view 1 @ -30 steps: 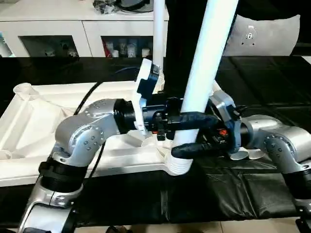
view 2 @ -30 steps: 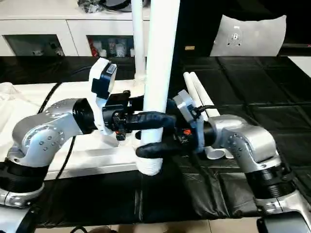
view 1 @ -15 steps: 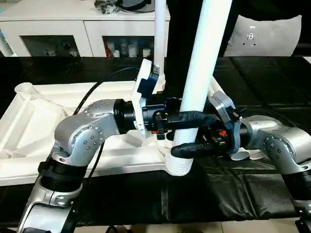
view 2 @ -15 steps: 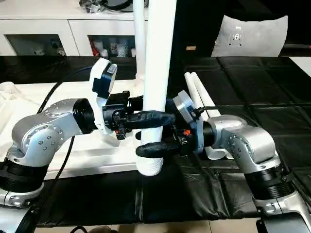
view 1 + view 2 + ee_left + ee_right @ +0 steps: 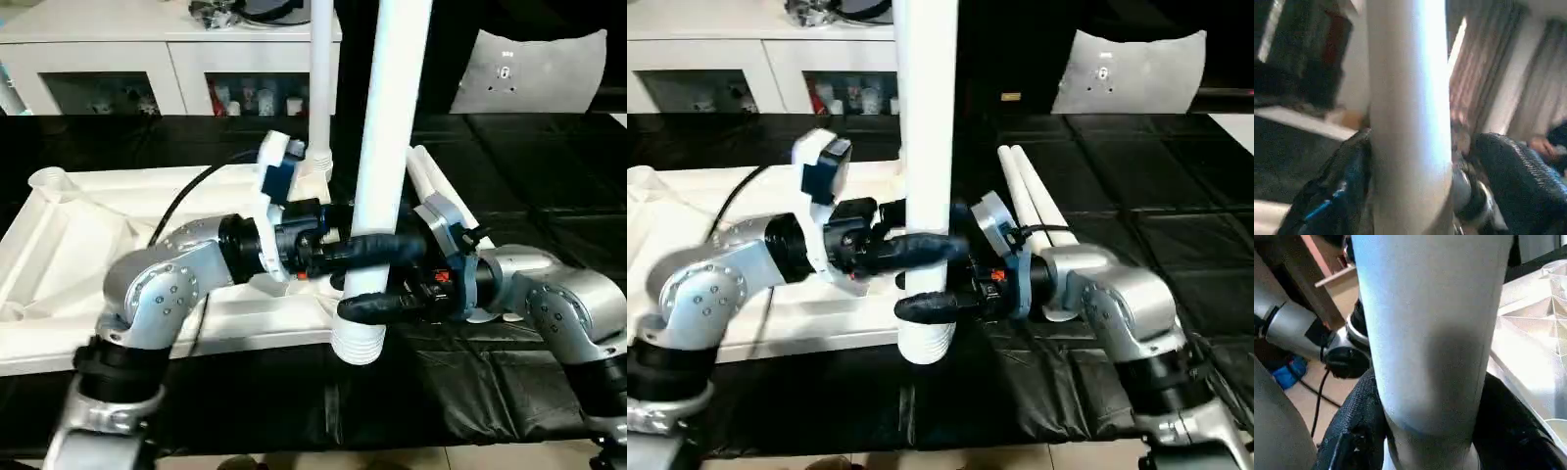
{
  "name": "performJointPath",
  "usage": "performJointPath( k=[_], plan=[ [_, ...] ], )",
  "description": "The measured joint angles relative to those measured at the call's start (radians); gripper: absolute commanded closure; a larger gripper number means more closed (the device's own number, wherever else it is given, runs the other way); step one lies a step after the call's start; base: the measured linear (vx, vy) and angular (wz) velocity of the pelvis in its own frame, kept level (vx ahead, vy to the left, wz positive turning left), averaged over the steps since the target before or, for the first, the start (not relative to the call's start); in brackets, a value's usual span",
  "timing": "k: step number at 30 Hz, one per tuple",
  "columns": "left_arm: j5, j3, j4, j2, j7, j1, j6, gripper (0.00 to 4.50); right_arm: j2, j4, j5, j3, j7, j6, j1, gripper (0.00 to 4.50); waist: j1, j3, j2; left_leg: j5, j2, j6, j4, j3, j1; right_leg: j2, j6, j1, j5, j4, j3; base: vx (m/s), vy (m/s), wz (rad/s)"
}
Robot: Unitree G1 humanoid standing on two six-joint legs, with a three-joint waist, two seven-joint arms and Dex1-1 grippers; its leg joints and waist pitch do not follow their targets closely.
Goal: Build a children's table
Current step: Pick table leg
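White leg (image 5: 384, 147) is being held upright near the middle of the scene, its ribbed, flared lower end (image 5: 359, 343) hanging at the near edge of the table top (image 5: 59, 255); whether that end is touching the corner is not clear; right end effector (image 5: 367, 279) is being kept clamped on the leg low down, one black finger (image 5: 377, 306) crossing in front of it; left end effector (image 5: 1420, 181) is being seen in its wrist view spread around the same leg, one finger touching it, the other standing apart: released; table top is lying underside up on the black-covered surface (image 5: 509, 382), toward the robot's left; a second leg (image 5: 320, 88) is standing upright at the top's far corner; two more legs (image 5: 1034, 196) are lying side by side on the surface, just beyond the right arm.
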Motion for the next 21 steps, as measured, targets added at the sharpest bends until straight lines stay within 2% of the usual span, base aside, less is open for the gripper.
performJointPath(
  k=[4,9,12,15,17,19,21],
  plan=[
    [-0.071,0.088,0.036,-0.098,0.103,0.011,-0.052,0.54,0.037,-0.039,0.019,-0.013,-0.053,0.013,0.016,2.57,0.000,0.000,0.001,0.000,0.000,0.000,0.000,0.000,0.000,0.000,0.000,0.000,0.000,0.000,0.000,0.000,0.000,0.00],
    [-0.141,0.162,0.018,-0.177,0.218,0.011,-0.083,0.54,0.088,-0.079,0.043,-0.056,-0.139,0.014,0.055,2.57,0.003,0.001,0.004,0.000,0.000,0.000,0.000,0.000,0.000,0.000,0.000,0.000,0.000,-0.001,0.000,0.000,0.000,0.00],
    [-0.149,0.202,0.017,-0.190,0.293,-0.004,-0.111,0.54,0.144,-0.101,0.032,-0.075,-0.227,-0.023,0.082,2.57,0.003,0.001,0.006,0.000,0.000,0.000,0.000,0.000,0.000,0.000,0.000,0.000,0.000,0.000,0.000,0.000,0.000,0.00],
    [-0.109,0.221,0.041,-0.184,0.351,-0.030,-0.143,0.54,0.204,-0.111,-0.012,-0.103,-0.332,-0.093,0.082,2.57,-0.003,0.001,0.010,-0.001,0.000,-0.004,0.000,0.000,0.000,0.000,0.001,0.000,0.001,-0.001,0.000,0.000,0.000,0.00],
    [-0.041,0.222,0.083,-0.165,0.420,-0.055,-0.152,0.54,0.209,-0.111,-0.065,-0.105,-0.389,-0.127,0.079,2.57,-0.003,0.000,0.011,-0.001,0.000,-0.004,0.000,0.000,0.000,0.000,0.002,0.001,0.001,-0.001,0.000,0.000,0.000,0.00],
    [0.065,0.202,0.135,-0.129,0.483,-0.068,-0.158,0.54,0.205,-0.108,-0.133,-0.087,-0.422,-0.167,0.076,2.57,-0.007,0.000,0.012,-0.001,0.000,-0.004,0.000,0.000,0.000,0.000,0.003,0.001,0.002,-0.001,0.000,0.000,0.000,0.00],
    [0.177,0.148,0.184,-0.084,0.520,-0.068,-0.165,0.54,0.199,-0.100,-0.208,-0.049,-0.444,-0.220,0.076,2.58,-0.010,0.000,0.012,-0.001,0.000,-0.004,0.000,0.000,-0.001,0.000,0.004,-0.001,0.003,-0.001,0.000,0.000,0.000,0.00]
  ],
)
